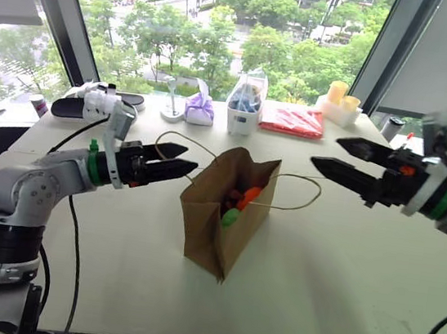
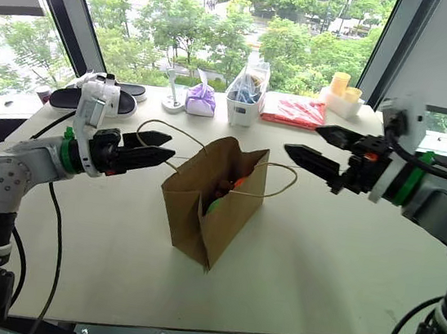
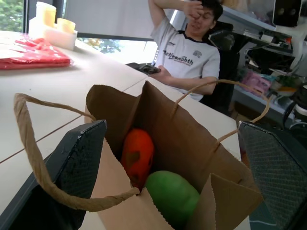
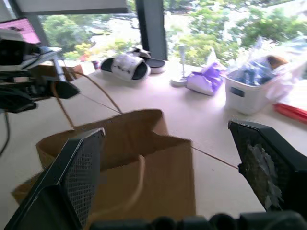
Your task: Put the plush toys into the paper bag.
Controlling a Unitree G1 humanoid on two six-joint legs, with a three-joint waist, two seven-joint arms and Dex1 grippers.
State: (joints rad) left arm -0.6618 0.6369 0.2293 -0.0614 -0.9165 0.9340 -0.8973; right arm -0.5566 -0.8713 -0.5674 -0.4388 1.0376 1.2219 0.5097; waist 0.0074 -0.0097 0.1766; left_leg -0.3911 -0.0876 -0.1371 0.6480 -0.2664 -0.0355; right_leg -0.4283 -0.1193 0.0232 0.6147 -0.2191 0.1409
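Both toys are sitting in the bag, and my grippers are hanging wide open and empty on either side of it.

The paper bag [image 1: 226, 213] is standing upright near the middle of the white table [image 1: 343, 257], mouth open, its string handles flopping outward. Inside it the orange toy [image 3: 137, 155] is lying against the green toy [image 3: 171, 196]. My left gripper [image 1: 176, 163] is hovering level just beside the bag's left side, and my right gripper [image 1: 346, 160] is hanging apart from it on the right. Along the far edge, by the big windows looking onto trees, a pair of slippers [image 1: 92, 100], a purple pouch [image 1: 199, 108], a clear bag of blue things [image 1: 246, 104], a red packet [image 1: 293, 120] and yellow cups [image 1: 339, 100] are lining up. A person [image 3: 187, 52] is sitting beyond the table's right edge.
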